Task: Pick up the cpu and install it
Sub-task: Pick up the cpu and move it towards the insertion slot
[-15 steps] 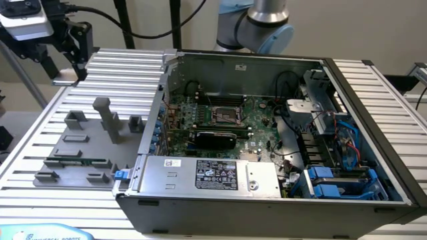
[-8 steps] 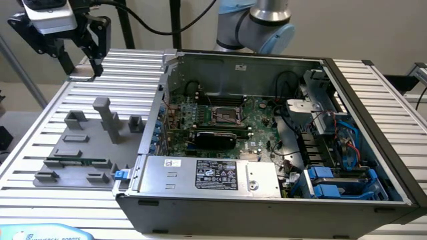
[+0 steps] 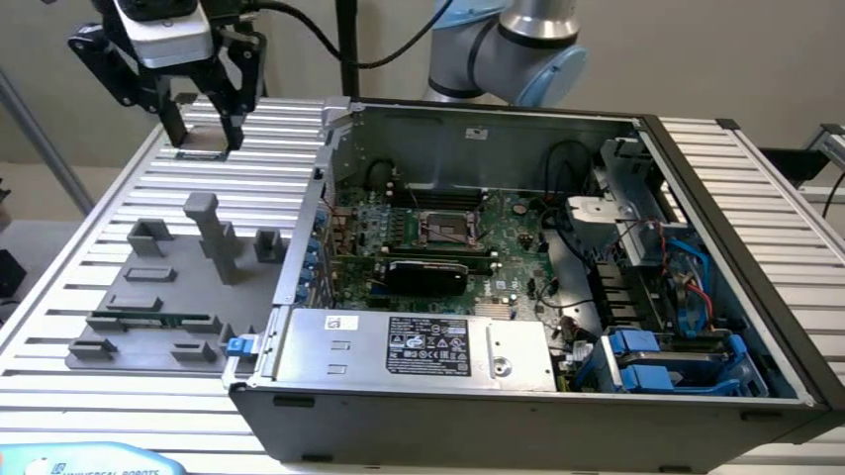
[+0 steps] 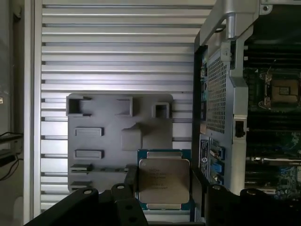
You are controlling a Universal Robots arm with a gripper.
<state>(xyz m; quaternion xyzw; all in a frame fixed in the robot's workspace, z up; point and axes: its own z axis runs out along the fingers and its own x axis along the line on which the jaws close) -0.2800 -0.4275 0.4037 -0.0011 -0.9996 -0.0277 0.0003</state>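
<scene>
Claw (image 3: 205,143): fingers dark, their bases cut off in the wrist view.
Cpu (image 4: 163,181): near edge in plain view. It lies flat between the fingers, pinched at two opposite sides and lifted above the ribbed surface (image 3: 284,139), beyond the grey fixture (image 3: 145,297).
Socket (image 3: 449,230): inside the case (image 3: 528,416), well apart from the cpu.

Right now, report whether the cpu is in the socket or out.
Out: the cpu is gripped between the fingers, outside the computer case.
</scene>
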